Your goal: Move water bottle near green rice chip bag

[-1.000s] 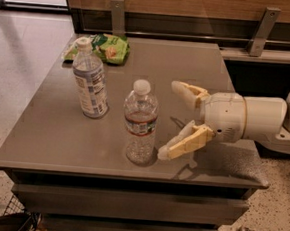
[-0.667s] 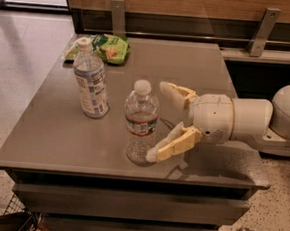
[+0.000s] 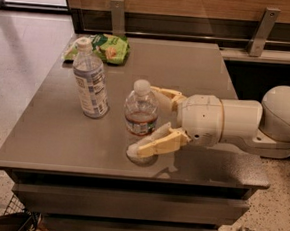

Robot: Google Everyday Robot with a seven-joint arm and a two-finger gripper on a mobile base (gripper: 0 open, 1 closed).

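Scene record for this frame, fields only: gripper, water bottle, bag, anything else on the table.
gripper: open, reaching in from the right, one finger on each side of the water bottle
water bottle: upright, near the table's front edge
green bag: lying flat at the far left corner, apart from the water bottle
tall bottle: upright, between bag and water bottle
table: grey top
task state: move not yet done

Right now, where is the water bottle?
In the camera view the water bottle stands near the front edge of the table, right of the taller bottle, inside the open pincer reaching in from the right.
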